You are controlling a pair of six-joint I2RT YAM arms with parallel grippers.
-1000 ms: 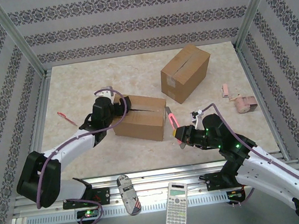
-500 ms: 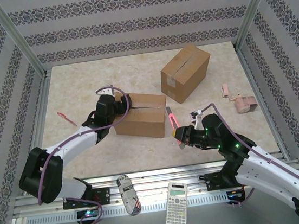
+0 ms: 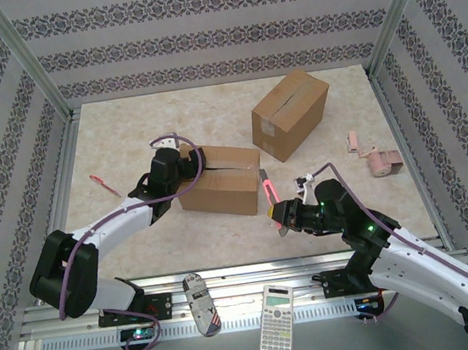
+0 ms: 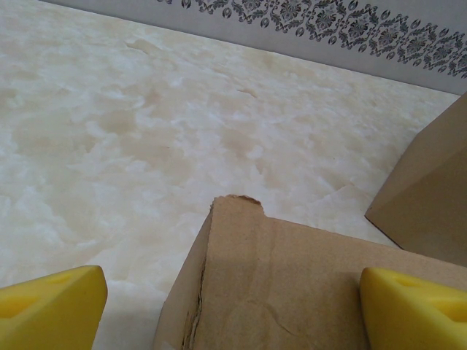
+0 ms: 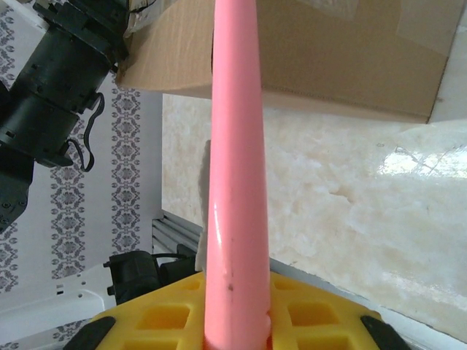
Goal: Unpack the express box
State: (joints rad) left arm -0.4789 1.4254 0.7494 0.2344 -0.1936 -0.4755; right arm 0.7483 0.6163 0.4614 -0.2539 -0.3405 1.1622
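Observation:
The nearer cardboard express box (image 3: pixel 222 181) lies mid-table, a slit along its top. My left gripper (image 3: pixel 184 165) is at the box's left end. In the left wrist view my left gripper (image 4: pixel 233 321) is open, and its yellow fingertips (image 4: pixel 51 310) stand wide apart either side of a torn box flap (image 4: pixel 292 277). My right gripper (image 3: pixel 283 213) is right of the box, shut on a pink utility knife (image 3: pixel 267 190) that points at the box's right end. In the right wrist view the pink utility knife (image 5: pixel 233 182) rises from my right gripper (image 5: pixel 233 332) toward the box (image 5: pixel 328 51).
A second, taped cardboard box (image 3: pixel 290 112) stands behind. A pink tape dispenser (image 3: pixel 377 160) lies at the right and a red pen (image 3: pixel 103 184) at the left. A calculator (image 3: pixel 276 308) and a small patterned object (image 3: pixel 200 303) rest on the near rail.
My left gripper has barely moved at the box's left end, and the box has shifted a little. My right gripper with the knife has edged slightly left.

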